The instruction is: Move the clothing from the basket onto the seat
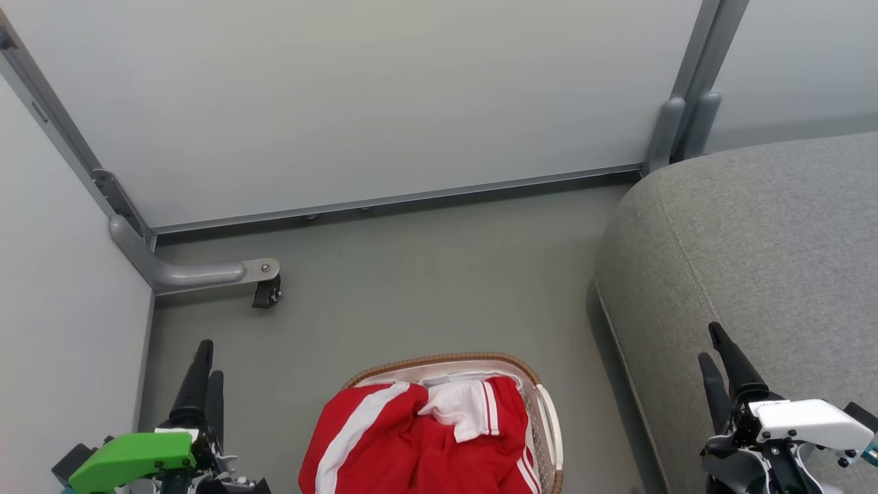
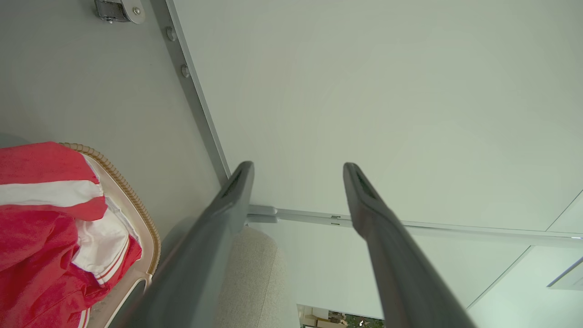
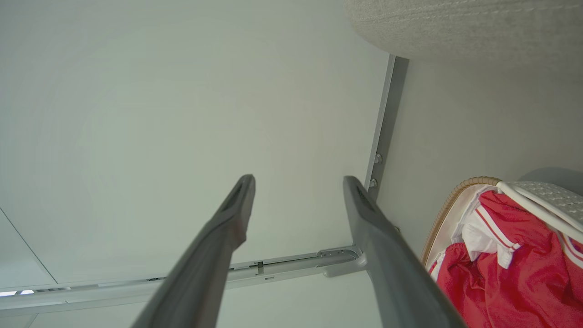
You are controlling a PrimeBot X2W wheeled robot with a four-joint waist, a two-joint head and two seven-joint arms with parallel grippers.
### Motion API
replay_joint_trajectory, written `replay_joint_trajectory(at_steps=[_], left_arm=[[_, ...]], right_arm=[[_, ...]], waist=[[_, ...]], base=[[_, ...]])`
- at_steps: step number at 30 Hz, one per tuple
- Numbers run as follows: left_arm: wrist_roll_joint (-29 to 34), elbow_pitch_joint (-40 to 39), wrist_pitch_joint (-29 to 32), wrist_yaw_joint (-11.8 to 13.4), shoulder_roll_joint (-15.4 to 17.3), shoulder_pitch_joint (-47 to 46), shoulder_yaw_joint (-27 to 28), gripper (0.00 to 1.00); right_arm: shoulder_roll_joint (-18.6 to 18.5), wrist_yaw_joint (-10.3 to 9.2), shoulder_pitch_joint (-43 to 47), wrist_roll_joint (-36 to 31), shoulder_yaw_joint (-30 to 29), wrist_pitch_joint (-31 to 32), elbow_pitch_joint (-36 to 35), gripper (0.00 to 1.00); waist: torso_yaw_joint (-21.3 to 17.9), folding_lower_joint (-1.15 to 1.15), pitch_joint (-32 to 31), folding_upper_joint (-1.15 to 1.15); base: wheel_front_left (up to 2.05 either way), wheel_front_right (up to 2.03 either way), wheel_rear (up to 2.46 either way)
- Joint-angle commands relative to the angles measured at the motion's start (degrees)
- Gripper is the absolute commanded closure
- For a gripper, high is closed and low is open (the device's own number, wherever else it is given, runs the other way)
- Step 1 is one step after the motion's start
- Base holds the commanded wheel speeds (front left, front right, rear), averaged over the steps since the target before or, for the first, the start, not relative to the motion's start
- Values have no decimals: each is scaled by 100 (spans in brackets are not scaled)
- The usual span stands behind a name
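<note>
The red clothing (image 1: 425,439) with white stripes is piled in the white lattice basket (image 1: 549,425) on the floor at the bottom centre. The grey woven seat (image 1: 754,247) fills the right side. My left gripper (image 1: 206,360) hangs at the lower left, well to the left of the basket, open and empty. Over the seat's front part at the lower right, my right gripper (image 1: 713,343) is open and empty too. The left wrist view has the clothing (image 2: 41,228) and basket rim (image 2: 136,205) at its left; the right wrist view has the clothing (image 3: 510,269) at its lower right, each clear of wide-apart fingers.
Pale partition panels (image 1: 343,96) close off the back and the left. A grey panel foot with a black caster (image 1: 264,291) sticks out onto the floor at the left. Bare grey floor (image 1: 425,274) lies between the basket and the back panel.
</note>
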Motion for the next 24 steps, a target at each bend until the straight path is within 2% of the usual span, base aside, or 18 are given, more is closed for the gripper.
replay_joint_trajectory(at_steps=[1,12,24], left_arm=[[98,-118,-66,-4,19,-125,-86,0],[709,-255,-353,-8,28,-158,-373,0],[2119,-537,-631,-13,38,-207,-467,0]], right_arm=[[-41,1,-51,-91,14,-81,-96,0],[-56,2,-38,-919,-93,-369,-170,0],[-71,2,28,-2596,-117,-649,-567,0]], waist=[[0,0,1,0],[-3,0,9,0],[2,0,18,0]], base=[[0,0,0],[0,0,0],[0,0,0]])
